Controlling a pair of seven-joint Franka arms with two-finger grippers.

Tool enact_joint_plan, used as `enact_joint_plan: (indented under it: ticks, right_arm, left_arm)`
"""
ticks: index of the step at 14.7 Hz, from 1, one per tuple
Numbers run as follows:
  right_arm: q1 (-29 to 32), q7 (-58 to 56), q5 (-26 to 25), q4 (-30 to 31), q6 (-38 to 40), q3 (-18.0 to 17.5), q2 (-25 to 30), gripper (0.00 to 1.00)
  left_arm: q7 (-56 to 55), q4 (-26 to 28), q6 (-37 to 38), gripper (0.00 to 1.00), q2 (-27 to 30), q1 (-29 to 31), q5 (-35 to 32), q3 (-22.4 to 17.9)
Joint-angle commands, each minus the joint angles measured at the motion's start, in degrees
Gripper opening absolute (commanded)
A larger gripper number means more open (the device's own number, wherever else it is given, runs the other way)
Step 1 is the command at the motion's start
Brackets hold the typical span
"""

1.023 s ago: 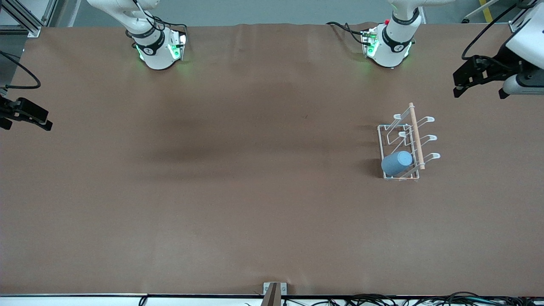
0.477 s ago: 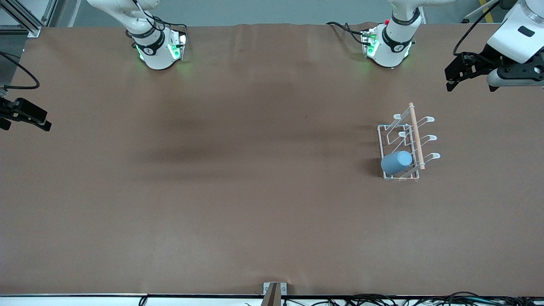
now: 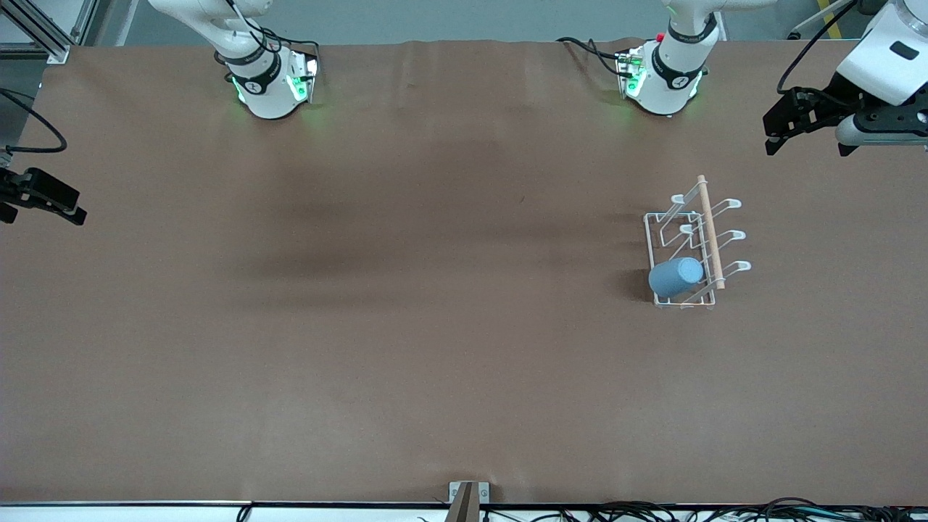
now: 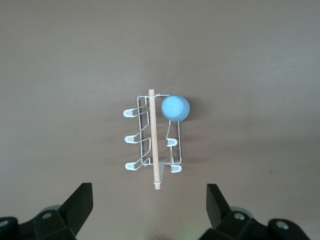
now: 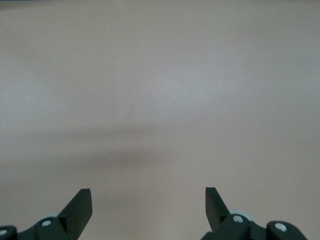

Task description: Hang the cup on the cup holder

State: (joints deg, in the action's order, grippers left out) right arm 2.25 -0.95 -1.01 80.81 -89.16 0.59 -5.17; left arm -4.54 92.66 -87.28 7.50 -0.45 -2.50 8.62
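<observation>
Since a second ago my left claw [image 3: 774, 134] shifted slightly, spread and empty like the waiting right claw [image 3: 43, 199]; cup [image 3: 676, 278] hangs on cup holder [image 3: 694, 243] below it; I'd retreat slowly.

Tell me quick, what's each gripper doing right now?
Left gripper: open, holding nothing, high above the cup holder.
Right gripper: open, holding nothing, over bare table.

the prong that carries the cup [image 3: 676, 278] is hidden inside it, the left gripper [image 3: 773, 138] has its arm cut off by the front view's edge, the right gripper [image 3: 43, 199] shows only partly at the other edge, and both wrist views cut off the finger bases.
</observation>
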Motion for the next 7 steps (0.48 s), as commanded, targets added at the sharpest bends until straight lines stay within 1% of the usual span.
enact_joint_plan:
  ticks: [1,7]
  right_arm:
    - [0.7,-0.7,0.2,0.2,-0.5,-0.3,0.4,1.00]
    - [0.6,-0.7,0.3,0.2,-0.6,-0.4,0.4,1.00]
  left_arm:
    - [1.0,-2.5,1.4,1.00,-1.8,0.0,1.2,-0.2]
    - [1.3,-2.7,1.4,1.00,-2.9,0.0,1.0,-0.2]
